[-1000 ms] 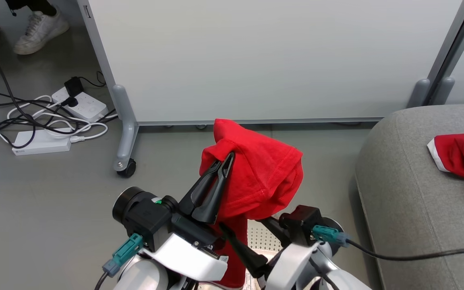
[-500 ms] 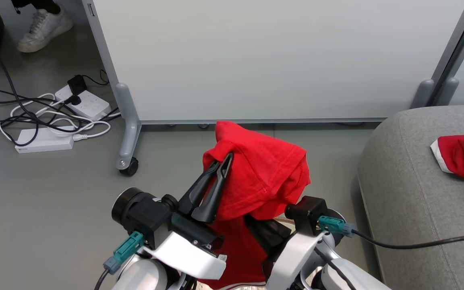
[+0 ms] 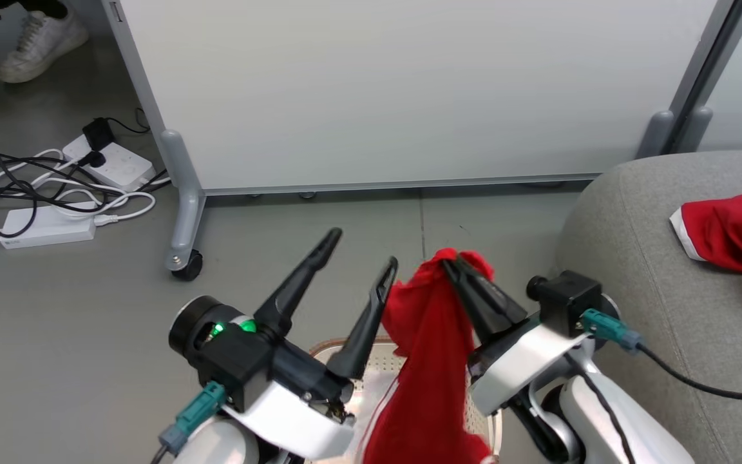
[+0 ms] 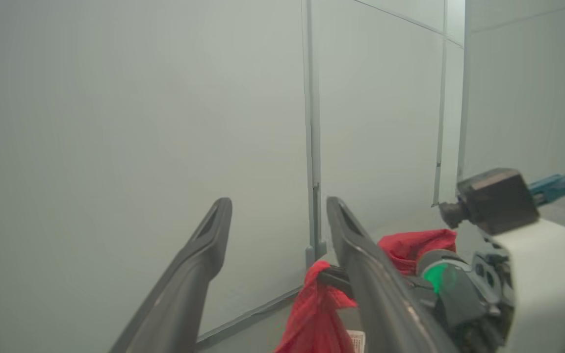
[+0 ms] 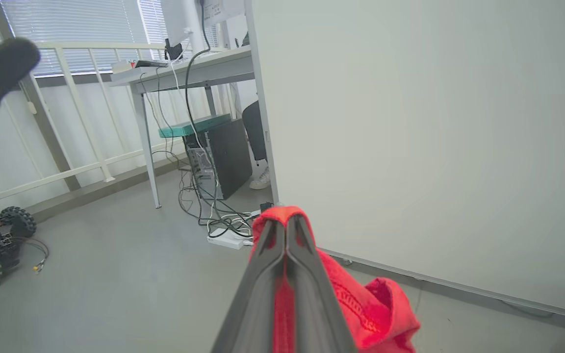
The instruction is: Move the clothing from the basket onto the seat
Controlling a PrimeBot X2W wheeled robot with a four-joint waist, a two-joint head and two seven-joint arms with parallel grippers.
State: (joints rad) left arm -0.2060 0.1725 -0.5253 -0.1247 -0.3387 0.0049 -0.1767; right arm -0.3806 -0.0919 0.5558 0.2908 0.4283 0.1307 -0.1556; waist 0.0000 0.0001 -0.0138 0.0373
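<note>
1. Right claw (image 3: 453, 263): clenched on a top fold of the red garment (image 3: 429, 361), which hangs straight down from the fingertips toward 6 o'clock in the head view.
2. Left claw (image 3: 363, 248): released and empty, its fingers spread wide, just beside the hanging cloth on its 9 o'clock side.
3. Basket (image 3: 380, 361): at 6 o'clock, beneath both arms. The garment's lower part hangs over it. The hem runs out of the picture, so it cannot be told whether it has cleared the rim.
4. Seat (image 3: 641, 290): at 3 o'clock, with a second garment (image 3: 732, 229) lying on its cushion toward the far 3 o'clock edge.
5. Step in hand, as judged: carrying the held piece across to the cushion. It is best to lift first, so the trailing hem cannot catch the rim and drag the basket. The swing toward 3 o'clock should follow, kept slow so the cloth does not sway.
6. Release point, as judged: well inside the cushion, near the piece already there. Cloth let go over the rounded corner could slide to the floor.
7. Clearance: the spread fingers at 9 o'clock are best drawn away from the cloth, and the partition panel (image 3: 409, 96) at 12 o'clock avoided.
</note>
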